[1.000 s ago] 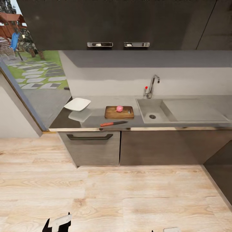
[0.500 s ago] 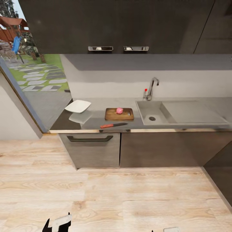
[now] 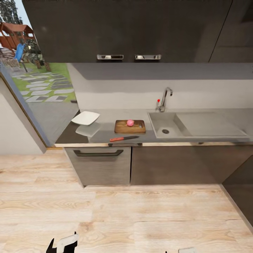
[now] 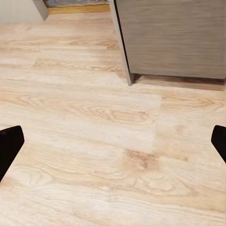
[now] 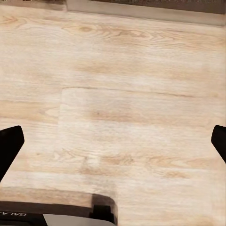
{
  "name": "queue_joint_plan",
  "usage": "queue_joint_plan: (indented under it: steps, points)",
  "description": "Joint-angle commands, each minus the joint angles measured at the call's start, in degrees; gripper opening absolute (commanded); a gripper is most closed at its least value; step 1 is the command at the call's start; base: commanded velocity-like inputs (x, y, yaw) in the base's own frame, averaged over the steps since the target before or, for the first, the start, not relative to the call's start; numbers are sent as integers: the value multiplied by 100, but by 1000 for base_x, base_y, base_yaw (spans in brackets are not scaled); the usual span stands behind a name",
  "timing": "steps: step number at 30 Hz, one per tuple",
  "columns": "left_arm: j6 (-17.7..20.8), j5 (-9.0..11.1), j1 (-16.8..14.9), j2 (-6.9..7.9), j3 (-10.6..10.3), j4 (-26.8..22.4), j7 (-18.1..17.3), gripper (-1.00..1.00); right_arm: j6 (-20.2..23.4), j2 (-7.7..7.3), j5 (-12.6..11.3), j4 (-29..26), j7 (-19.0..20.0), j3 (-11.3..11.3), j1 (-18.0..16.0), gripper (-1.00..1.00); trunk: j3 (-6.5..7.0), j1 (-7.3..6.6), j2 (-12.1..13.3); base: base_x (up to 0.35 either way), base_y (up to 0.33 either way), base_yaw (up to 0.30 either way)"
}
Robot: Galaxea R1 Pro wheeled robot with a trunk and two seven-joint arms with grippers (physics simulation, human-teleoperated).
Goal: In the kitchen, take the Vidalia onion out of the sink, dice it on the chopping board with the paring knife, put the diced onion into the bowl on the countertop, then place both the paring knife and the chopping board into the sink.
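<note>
Both sets of fingers spread, empty; onion (image 3: 130, 122) on chopping board (image 3: 129, 126); approach worktop (image 3: 105, 133) squarely, grasp paring knife (image 3: 124, 138) by handle.

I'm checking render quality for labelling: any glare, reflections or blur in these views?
Head view: the glossy countertop mirrors the bowl; the onion and paring knife look small and soft. Both wrist views: evenly lit wood floor, sharp grain, no glare.

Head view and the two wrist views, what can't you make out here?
- Onion on the chopping board, head view: too small to tell whole or cut.
- Bowl, head view: too small and side-on to see its inside.
- Left gripper and right gripper, wrist views: fingers cut off by the edges.
</note>
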Motion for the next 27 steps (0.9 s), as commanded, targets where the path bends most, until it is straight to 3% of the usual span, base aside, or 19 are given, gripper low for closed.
queue_joint_plan:
  steps: [1, 27]
  points:
    - [-22, 17, -9, -3, -47, 19, 26, 100, -15, -6, -24, 3, -34, 48, -5, 100, -2, 3, -10, 0, 0, 0]
    - [-22, 17, -5, -7, -47, 19, 27, 100, -15, -4, -24, 21, -35, 51, -5, 100, 212, 3, -10, 0, 0, 0]
